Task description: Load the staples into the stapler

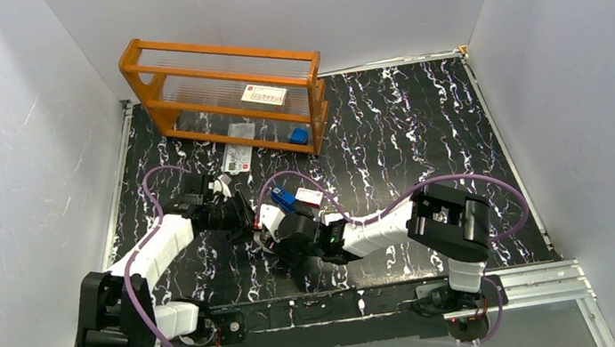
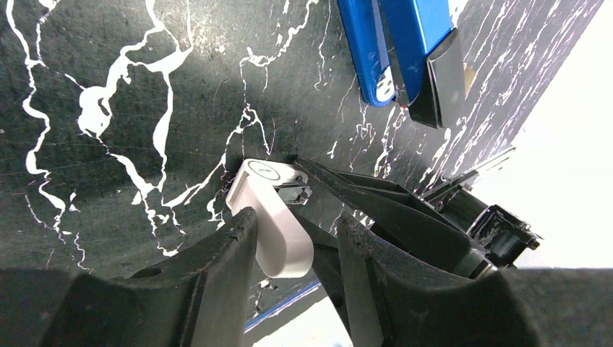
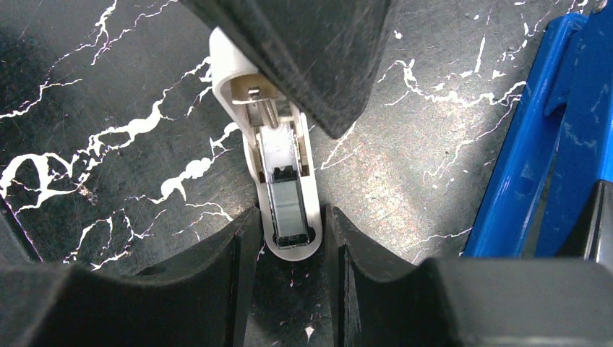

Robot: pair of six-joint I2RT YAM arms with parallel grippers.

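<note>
Black fingers of the left gripper (image 2: 296, 220) appear closed on the raised lid of the white stapler (image 3: 285, 163), seemingly so that the lid is held swung back and the channel is exposed. The stapler is found mid-table, at 6 o'clock of the orange rack (image 1: 138, 70). Its nose is clamped between the jaws of the right gripper (image 3: 289, 213), by which the body is steadied against sliding. A grey strip, judged to be the staples (image 3: 288, 206), is lodged in the channel ahead of the pusher. A blue stapler (image 3: 528, 159) lies aside at 1 o'clock of the white one, and the red-and-white box (image 1: 309, 197) at 2 o'clock, near enough for easy reaching.
</note>
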